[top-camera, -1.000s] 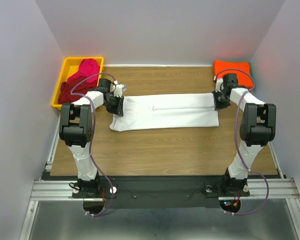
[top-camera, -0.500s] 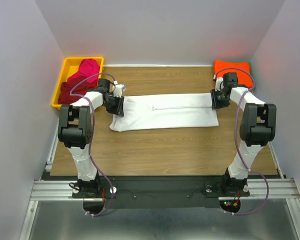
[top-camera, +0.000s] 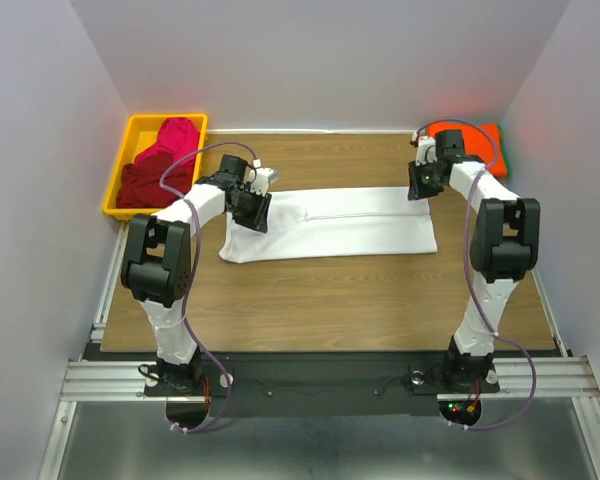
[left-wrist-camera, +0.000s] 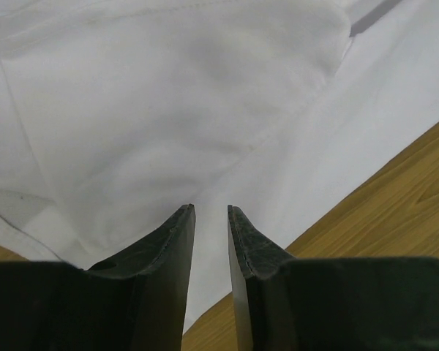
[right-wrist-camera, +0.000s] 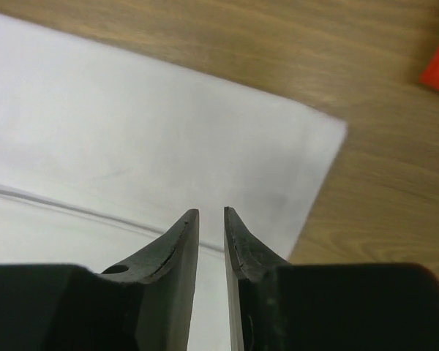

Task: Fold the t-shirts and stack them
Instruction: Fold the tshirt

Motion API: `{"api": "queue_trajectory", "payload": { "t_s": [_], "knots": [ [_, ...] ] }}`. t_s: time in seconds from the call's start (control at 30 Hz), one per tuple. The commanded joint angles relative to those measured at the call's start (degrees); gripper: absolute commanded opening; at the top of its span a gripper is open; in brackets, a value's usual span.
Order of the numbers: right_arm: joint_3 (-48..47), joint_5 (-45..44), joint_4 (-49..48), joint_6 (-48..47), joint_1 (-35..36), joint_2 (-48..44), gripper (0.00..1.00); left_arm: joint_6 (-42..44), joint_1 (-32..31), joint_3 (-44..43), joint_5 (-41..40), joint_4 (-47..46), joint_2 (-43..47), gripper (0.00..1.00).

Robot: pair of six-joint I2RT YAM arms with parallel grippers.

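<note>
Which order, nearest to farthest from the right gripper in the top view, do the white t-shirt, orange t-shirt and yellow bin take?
From the right gripper:
1. White t-shirt, mid-table; its far right corner lies at the gripper.
2. Orange t-shirt, at the table's far right corner.
3. Yellow bin, off the far left corner.

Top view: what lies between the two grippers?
The white shirt, a long strip running from left gripper to right gripper; the top view shows it.
</note>
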State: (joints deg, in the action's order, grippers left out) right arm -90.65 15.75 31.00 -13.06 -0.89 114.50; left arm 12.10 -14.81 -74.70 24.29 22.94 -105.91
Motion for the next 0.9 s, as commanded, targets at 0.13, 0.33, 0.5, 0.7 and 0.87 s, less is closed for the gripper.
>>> {"api": "queue_trajectory", "payload": {
  "t_s": [0.13,0.33,0.5,0.7,0.87],
  "knots": [
    [4.2,-2.0,0.1,-3.5,0.8,5.4,0.22,0.0,0.5,0.4,-4.1,0.8,-4.4,0.36],
    [16.2,-0.4,3.9,-7.6,0.8,-0.8,0.21,3.0,1.8,-9.3,-8.6,3.0,-13.0,0.36],
    [25.9,9.9,16.2,-10.2,9.6,-11.5,0.19,6.3,2.9,-34.1,-11.0,10.5,-27.0,0.35],
    [23.2,30.2,25.4,-9.4,21.5,-21.3,0.35,5.6,3.0,-66.6,-4.0,19.1,-36.4,0.39],
    [19.5,19.7,18.2,-7.6,21.4,-19.9,0.36,3.3,2.7,-37.7,-0.8,4.4,-17.7,0.41]
  ]
}}
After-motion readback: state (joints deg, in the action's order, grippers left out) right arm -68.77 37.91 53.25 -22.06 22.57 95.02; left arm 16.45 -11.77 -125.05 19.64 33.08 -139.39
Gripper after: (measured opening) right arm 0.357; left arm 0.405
